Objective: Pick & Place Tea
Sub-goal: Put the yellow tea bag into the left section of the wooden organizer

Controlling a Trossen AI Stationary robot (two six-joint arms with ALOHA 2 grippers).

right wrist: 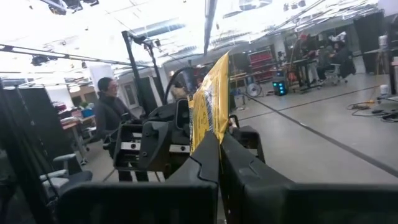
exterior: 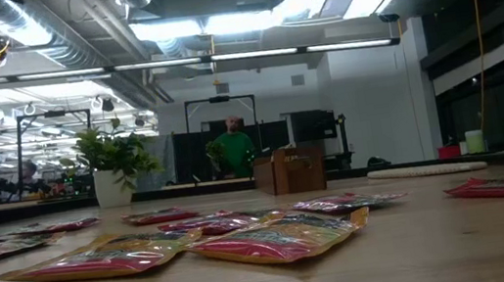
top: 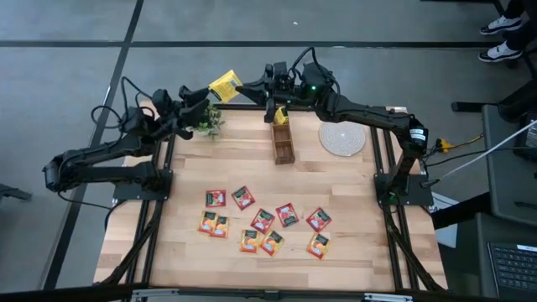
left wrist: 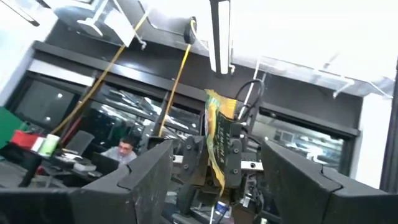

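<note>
I have a yellow tea sachet (top: 225, 85) up in the air past the table's far edge, clamped in my right gripper (top: 252, 84), jaws together on it. My left gripper (top: 201, 95) faces it with jaws apart, holding nothing. One yellow sachet already stands in the wooden box (top: 283, 141) near the far edge. About a dozen red and orange sachets (top: 263, 221) remain toward the near edge. I can't read their labels.
</note>
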